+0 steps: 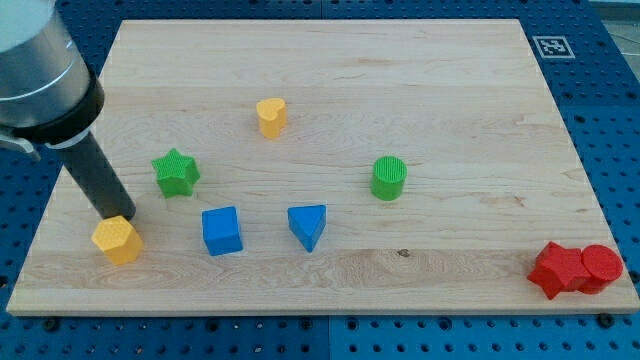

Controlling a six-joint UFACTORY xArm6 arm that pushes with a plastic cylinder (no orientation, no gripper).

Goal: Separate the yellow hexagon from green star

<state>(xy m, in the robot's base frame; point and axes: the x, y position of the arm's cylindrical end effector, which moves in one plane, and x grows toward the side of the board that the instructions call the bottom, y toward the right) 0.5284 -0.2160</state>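
Desk, wooden: yellow hexagon at the view's lower left, my tip touching its top edge, no hand fitted so no grasp state to tell; green star near, up-right; blue cube beside.

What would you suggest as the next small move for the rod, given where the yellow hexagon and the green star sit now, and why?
I would probably push a little further toward the view's bottom left. My tip sits at the yellow hexagon's upper edge, on the side facing the green star, which lies up and to the right. The two blocks already stand apart, and the hexagon is near the board's corner, so keep the nudge short.
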